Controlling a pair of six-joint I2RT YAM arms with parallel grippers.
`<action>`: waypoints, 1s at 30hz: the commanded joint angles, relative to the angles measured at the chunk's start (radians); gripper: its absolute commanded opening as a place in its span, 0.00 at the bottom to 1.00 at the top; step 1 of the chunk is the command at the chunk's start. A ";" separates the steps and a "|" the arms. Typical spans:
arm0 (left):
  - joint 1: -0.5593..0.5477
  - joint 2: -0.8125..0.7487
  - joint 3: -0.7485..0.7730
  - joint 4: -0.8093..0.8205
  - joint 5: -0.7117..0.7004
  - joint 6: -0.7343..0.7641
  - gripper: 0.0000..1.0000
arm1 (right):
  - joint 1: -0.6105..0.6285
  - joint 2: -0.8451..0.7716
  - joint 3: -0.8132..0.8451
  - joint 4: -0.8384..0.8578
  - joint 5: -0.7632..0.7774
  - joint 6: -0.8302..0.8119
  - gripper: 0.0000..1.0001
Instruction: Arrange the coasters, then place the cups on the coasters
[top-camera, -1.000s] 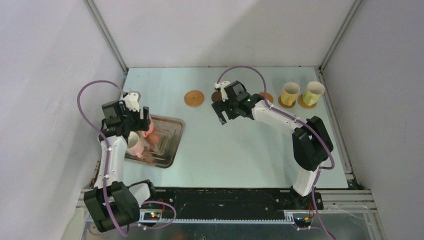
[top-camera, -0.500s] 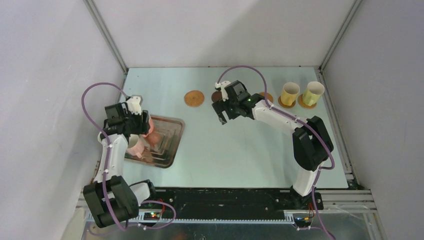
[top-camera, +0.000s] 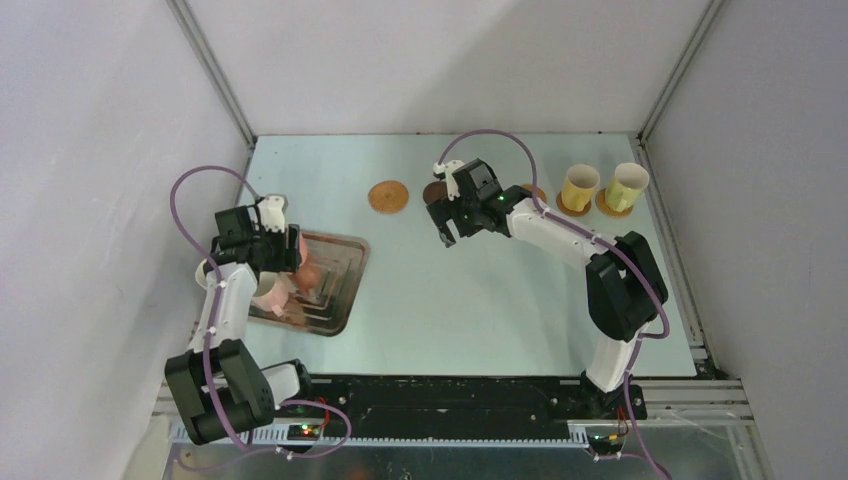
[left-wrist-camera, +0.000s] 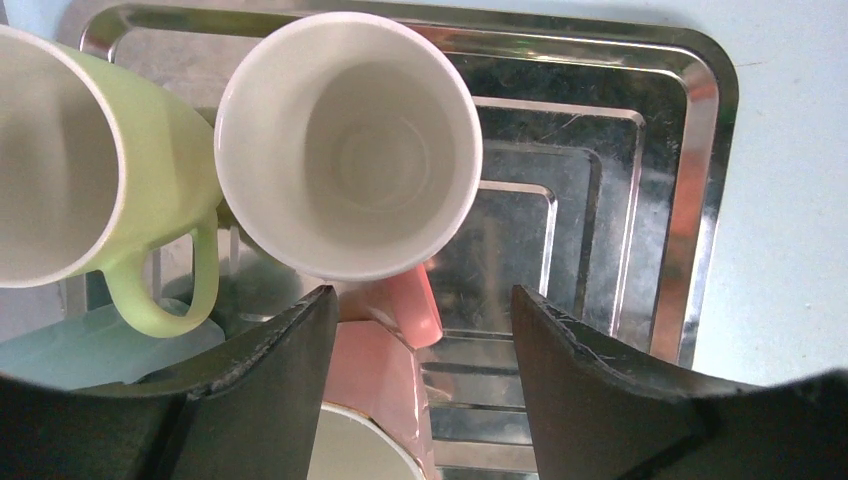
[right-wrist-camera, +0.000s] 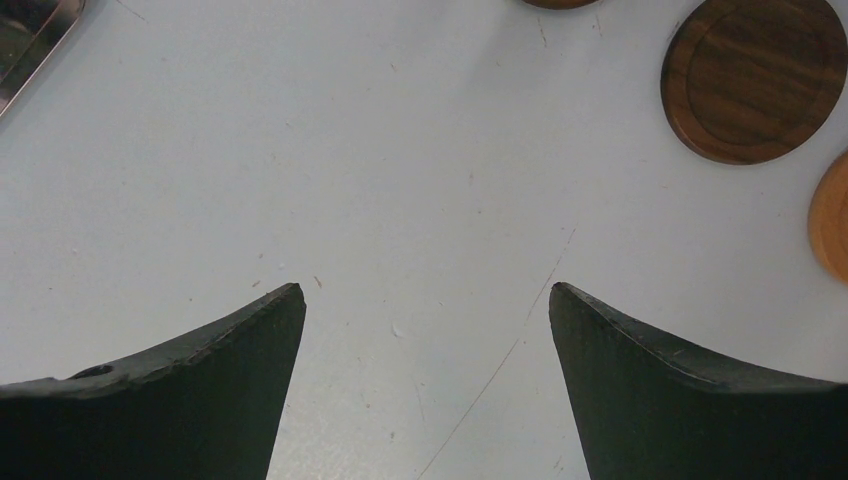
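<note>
Hovering left hand (left-wrist-camera: 419, 296) over salmon pink cup (left-wrist-camera: 350, 150) in tray (left-wrist-camera: 690, 200), cannot tell whether grasping; hanging right hand (right-wrist-camera: 425, 290) released above tabletop (right-wrist-camera: 300, 150) near dark coaster (right-wrist-camera: 752, 80).

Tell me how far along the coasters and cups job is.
Done: the yellow cup and pale yellow-green cup stand on coasters at the far right; a dark brown coaster lies bare. In hand: the left gripper hovers open over the salmon pink cup in the tray. Left: that cup, the light green cup and others there.
</note>
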 joint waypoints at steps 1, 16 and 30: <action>-0.012 0.035 0.007 0.052 -0.059 -0.023 0.70 | -0.004 -0.044 0.042 -0.009 -0.026 0.013 0.96; -0.027 0.215 0.077 0.124 -0.081 -0.051 0.43 | -0.015 -0.027 0.041 -0.011 -0.043 0.014 0.96; -0.029 0.105 0.021 0.131 -0.049 -0.018 0.00 | -0.028 -0.026 0.052 -0.019 -0.037 0.012 0.95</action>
